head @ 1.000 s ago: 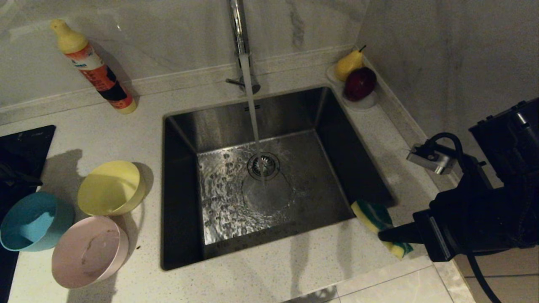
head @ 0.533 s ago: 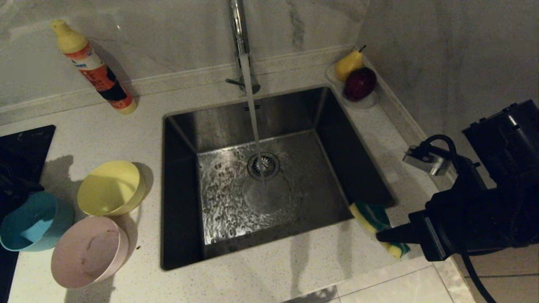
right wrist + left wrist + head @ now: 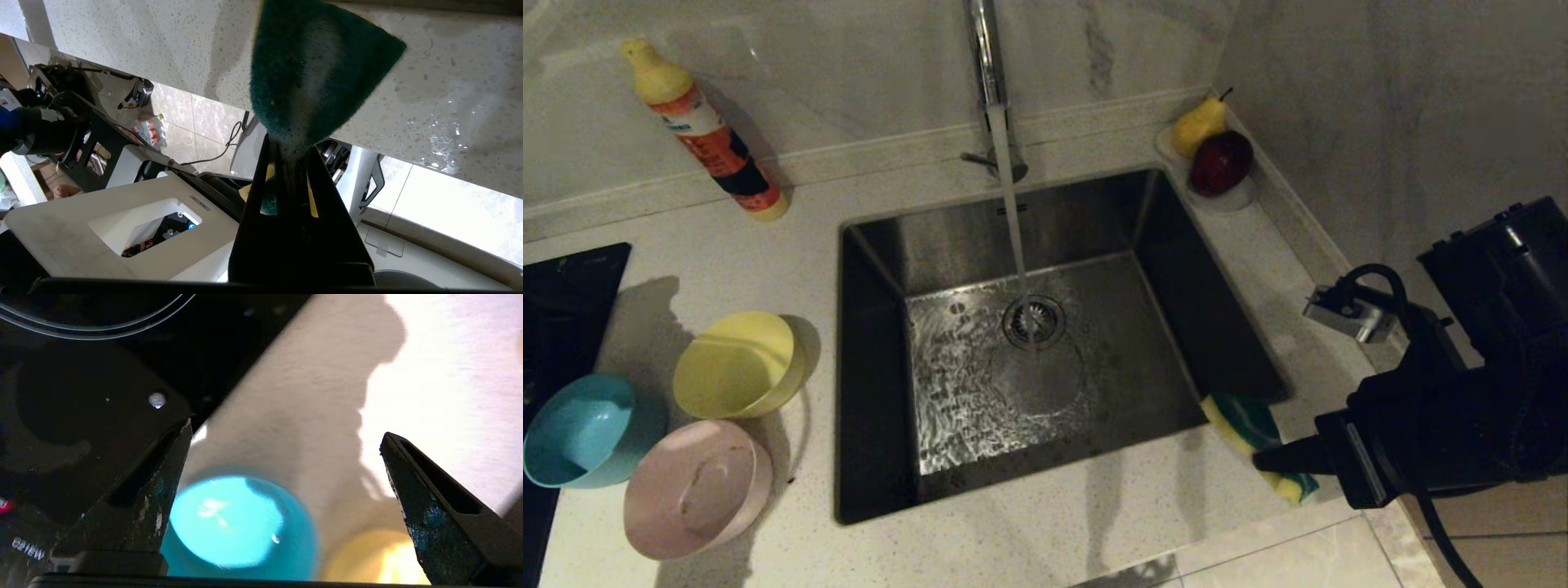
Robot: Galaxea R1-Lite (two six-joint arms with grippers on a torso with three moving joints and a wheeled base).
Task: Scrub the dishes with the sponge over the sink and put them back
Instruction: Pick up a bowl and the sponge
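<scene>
Three dishes stand on the counter left of the sink [image 3: 1143,327]: a yellow bowl [image 3: 739,363], a light blue bowl [image 3: 580,429] and a pale pink bowl [image 3: 698,488]. My left gripper [image 3: 286,430] is out of the head view. In its wrist view it hovers open above the blue bowl [image 3: 229,522], with the yellow bowl [image 3: 376,559] beside it and nothing between the fingers. My right gripper [image 3: 1270,461] is shut on the sponge [image 3: 1254,425] at the sink's front right corner. The sponge's green face [image 3: 318,69] sticks out past the right gripper [image 3: 291,145].
Water runs from the chrome tap [image 3: 988,82] onto the drain strainer [image 3: 1033,321]. An orange detergent bottle [image 3: 707,135] stands upright near the back wall. A white dish with a pear and an apple [image 3: 1217,159] sits at the back right. A black hob [image 3: 564,286] lies far left.
My left gripper has opened wider and drawn back off the blue bowl, leaving the head view at the left edge. The right arm with the sponge has stayed put.
</scene>
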